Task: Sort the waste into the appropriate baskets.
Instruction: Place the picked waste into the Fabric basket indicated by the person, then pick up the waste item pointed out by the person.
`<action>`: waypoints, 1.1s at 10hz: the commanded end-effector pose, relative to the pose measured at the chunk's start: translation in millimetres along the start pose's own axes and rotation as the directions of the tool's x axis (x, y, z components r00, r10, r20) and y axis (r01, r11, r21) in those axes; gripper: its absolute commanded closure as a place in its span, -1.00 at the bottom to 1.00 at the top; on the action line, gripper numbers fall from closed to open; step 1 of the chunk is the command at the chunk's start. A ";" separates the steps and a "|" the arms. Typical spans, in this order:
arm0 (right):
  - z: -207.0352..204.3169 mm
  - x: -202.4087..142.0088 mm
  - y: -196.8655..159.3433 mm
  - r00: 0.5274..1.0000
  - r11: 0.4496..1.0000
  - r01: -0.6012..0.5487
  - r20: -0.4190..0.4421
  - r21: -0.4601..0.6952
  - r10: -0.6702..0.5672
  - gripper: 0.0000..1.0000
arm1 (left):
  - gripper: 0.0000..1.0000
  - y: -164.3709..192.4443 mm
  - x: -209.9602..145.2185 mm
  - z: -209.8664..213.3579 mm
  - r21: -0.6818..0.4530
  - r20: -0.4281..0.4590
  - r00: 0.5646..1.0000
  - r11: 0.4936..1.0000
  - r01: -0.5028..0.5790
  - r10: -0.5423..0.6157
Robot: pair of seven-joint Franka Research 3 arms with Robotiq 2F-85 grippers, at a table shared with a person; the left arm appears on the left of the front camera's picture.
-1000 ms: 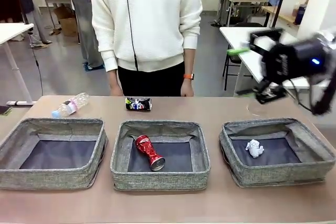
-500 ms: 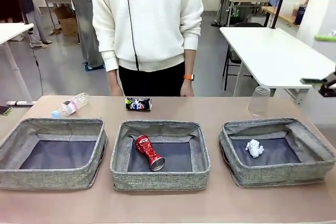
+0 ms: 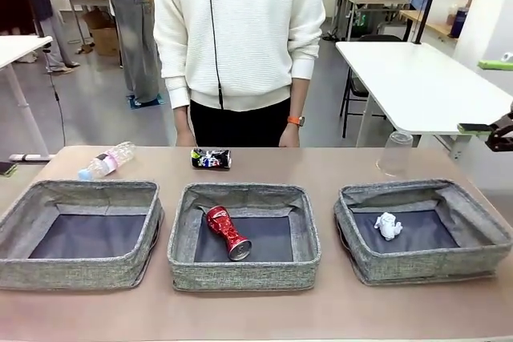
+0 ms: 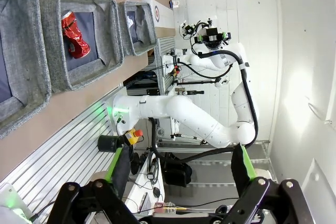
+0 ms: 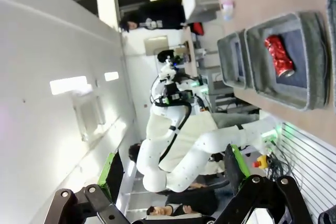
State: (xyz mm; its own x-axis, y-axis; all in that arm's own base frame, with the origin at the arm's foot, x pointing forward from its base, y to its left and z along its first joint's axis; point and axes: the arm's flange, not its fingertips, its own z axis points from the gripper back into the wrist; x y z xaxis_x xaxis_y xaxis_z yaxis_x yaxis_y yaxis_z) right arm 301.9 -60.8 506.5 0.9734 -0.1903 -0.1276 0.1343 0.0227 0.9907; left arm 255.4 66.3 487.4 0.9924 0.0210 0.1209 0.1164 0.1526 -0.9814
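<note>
Spreading its green-padded fingers wide, the left gripper holds nothing and hangs well back from the waste, off the near side of the brown table. On the table, three grey woven-fabric bins stand in a row. The left bin shows its dark blue-grey floor. Behind its far edge, a clear plastic bottle with a blue cap lies on its side. A crushed dark can with colourful print lies just behind the middle bin, in front of a person in a white sweater. Inside the middle bin, a dented red drink can lies slantwise on the floor. A clear plastic cup stands behind the right bin, which holds a small white paper wad. At the far right, the right gripper is likewise spread wide and empty, raised at the table's right end.
</note>
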 end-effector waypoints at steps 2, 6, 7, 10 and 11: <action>-2.4 -1.7 6.0 1.000 1.000 0.020 -0.001 0.015 -0.020 -1.00 | -1.00 -1.8 -2.1 -2.8 -0.018 0.004 1.000 1.000 0.001 -0.001; -2.4 -1.7 6.0 1.000 1.000 0.020 -0.001 0.015 -0.020 -1.00 | -1.00 -1.8 -2.1 -2.8 -0.018 0.004 1.000 1.000 0.001 -0.001; -2.4 -1.7 6.0 1.000 1.000 0.020 -0.001 0.015 -0.020 -1.00 | -1.00 -1.8 -2.1 -2.8 -0.018 0.004 1.000 1.000 0.001 -0.001; -2.4 -1.7 6.0 1.000 1.000 0.020 -0.001 0.015 -0.020 -1.00 | -1.00 -1.8 -2.1 -2.8 -0.018 0.004 1.000 1.000 0.001 -0.001; -2.4 -1.7 6.0 1.000 1.000 0.020 -0.001 0.015 -0.020 -1.00 | -1.00 -1.8 -2.1 -2.8 -0.018 0.004 1.000 1.000 0.001 -0.001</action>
State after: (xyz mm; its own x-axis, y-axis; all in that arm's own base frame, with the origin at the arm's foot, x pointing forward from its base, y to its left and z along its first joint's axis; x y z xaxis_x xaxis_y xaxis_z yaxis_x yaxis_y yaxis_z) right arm 301.7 -59.6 506.6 0.9737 -0.1883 -0.1285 0.1362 0.0282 0.9903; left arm 255.4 66.3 487.3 0.9924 0.0210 0.1209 0.1163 0.1526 -0.9814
